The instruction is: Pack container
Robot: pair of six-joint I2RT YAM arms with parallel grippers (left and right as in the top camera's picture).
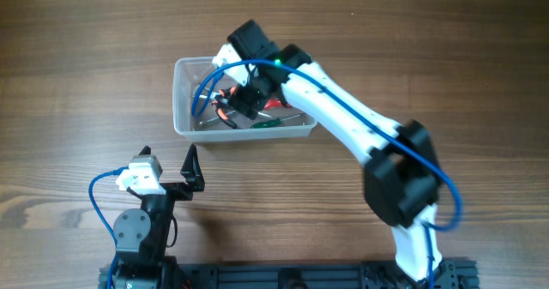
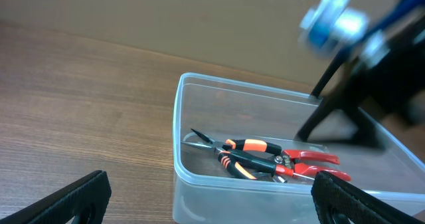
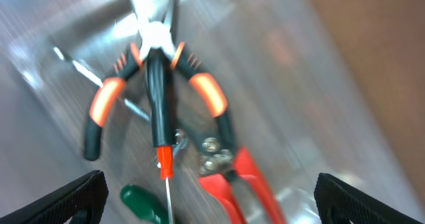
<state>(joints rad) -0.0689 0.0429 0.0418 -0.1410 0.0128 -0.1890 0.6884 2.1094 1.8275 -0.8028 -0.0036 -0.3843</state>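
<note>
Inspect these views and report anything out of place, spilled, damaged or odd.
Nothing stands out. The orange-and-black-handled pliers, red-handled pliers and green-handled screwdriver lie loosely overlapped inside the clear plastic rectangular container, which sits upright and looks undamaged.

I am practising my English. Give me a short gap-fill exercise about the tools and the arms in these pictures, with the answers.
The pliers lie ___ the container.
The right gripper hangs over the container with its jaws ___.
The left gripper holds ___.
Missing words: inside; open; nothing.
</note>
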